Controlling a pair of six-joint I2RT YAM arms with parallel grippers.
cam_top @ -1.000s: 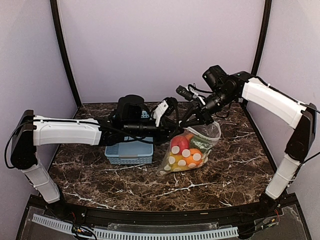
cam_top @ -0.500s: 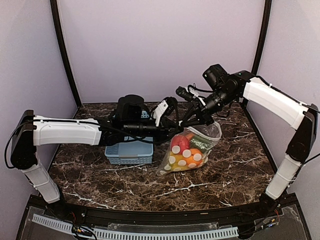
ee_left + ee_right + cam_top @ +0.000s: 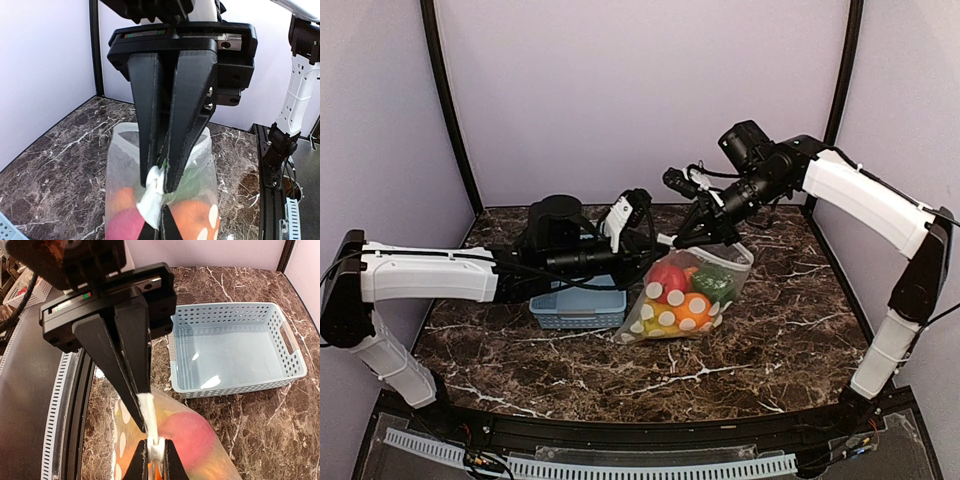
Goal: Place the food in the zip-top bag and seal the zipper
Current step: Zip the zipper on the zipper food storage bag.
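Note:
The zip-top bag (image 3: 682,300), clear with white dots, hangs tilted over the marble table, its lower end on the surface. It holds the food: a red apple (image 3: 667,275), an orange (image 3: 695,306) and a green piece (image 3: 716,281). My left gripper (image 3: 657,241) (image 3: 161,186) is shut on a white piece of the zipper (image 3: 154,181) at the bag's top edge. My right gripper (image 3: 683,240) (image 3: 145,424) is shut on the white strip (image 3: 149,412) of the bag's mouth, tip to tip with the left one. The apple (image 3: 189,432) shows through the bag (image 3: 220,460).
A light-blue slotted basket (image 3: 578,309) (image 3: 235,388) stands just left of the bag, under the left arm, with nothing in it. Dark corner posts and lilac walls close in the table at the back and sides.
Both grippers and the bag's top have shifted left and slightly up. The bag has swung left with them. The left arm has drawn back to the left.

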